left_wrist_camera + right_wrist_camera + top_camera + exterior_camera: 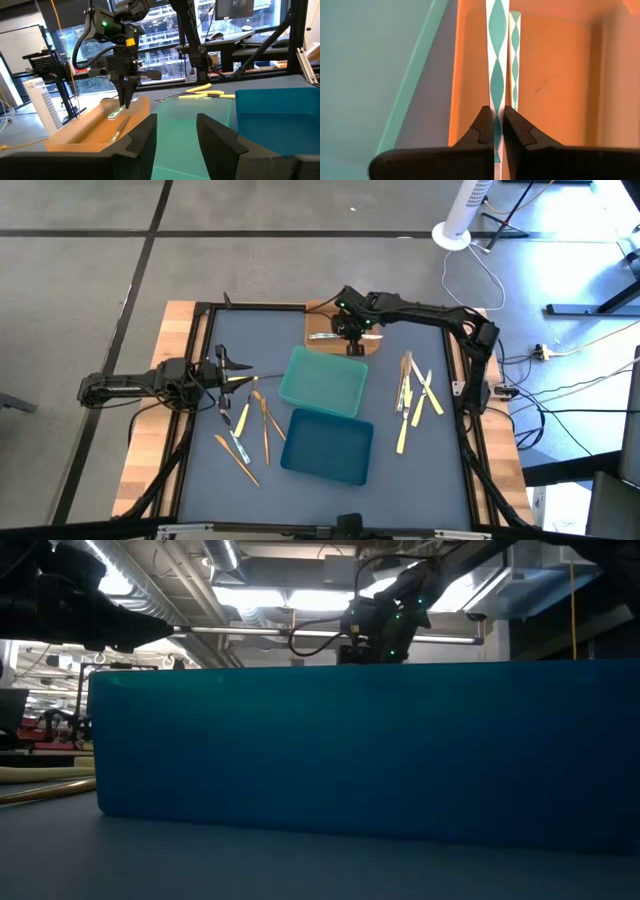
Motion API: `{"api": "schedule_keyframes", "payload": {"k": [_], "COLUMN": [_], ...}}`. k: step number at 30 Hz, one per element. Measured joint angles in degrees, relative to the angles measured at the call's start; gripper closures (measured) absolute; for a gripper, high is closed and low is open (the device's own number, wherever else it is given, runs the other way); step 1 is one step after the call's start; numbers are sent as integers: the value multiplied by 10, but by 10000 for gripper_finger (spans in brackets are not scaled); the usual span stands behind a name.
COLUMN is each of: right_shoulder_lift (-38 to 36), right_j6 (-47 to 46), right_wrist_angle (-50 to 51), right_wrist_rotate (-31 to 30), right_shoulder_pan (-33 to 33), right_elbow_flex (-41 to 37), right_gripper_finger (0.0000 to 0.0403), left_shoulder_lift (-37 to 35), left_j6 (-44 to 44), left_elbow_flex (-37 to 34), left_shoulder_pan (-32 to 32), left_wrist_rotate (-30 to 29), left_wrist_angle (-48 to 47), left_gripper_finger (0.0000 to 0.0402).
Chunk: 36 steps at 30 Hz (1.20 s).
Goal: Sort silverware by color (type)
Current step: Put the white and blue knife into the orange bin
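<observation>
Right gripper [493, 131] over the orange tray [322, 310], clamped on a silver-grey utensil [497, 60] (tip inside the tray), left gripper [240, 379] parted, empty, well left of the tray, by loose orange-tan utensils [262, 428].

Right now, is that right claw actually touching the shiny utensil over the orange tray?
Touching. The right wrist view shows the right gripper shut on the silver utensil above the orange tray.

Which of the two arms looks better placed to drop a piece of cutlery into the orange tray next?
The right one. Its tool hangs over the orange tray, shut on a silver-grey utensil. The left tool waits open and empty at the table's left edge, beside the loose utensils.
</observation>
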<state>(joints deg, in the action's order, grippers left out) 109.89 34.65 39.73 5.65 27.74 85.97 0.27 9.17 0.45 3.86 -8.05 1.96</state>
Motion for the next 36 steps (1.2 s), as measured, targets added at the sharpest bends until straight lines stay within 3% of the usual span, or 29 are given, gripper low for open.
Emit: {"api": "schedule_keyframes", "payload": {"k": [15, 22, 36], "right_shoulder_lift": [0, 0, 71], "right_j6": [20, 18, 17], "right_wrist_angle": [-94, -83, -88], "right_wrist_rotate": [15, 15, 15], "right_shoulder_pan": [-21, -14, 16], "right_elbow_flex": [0, 0, 0], "right_gripper_finger": [398, 398, 398], "left_shoulder_lift": [0, 0, 1], "left_j6": [0, 0, 0], "left_elbow_flex": [0, 0, 0], "left_shoulder_pan": [0, 0, 0], "left_wrist_rotate": [0, 0, -1], "left_wrist_angle": [0, 0, 0], "left_gripper_finger": [269, 269, 269]}}
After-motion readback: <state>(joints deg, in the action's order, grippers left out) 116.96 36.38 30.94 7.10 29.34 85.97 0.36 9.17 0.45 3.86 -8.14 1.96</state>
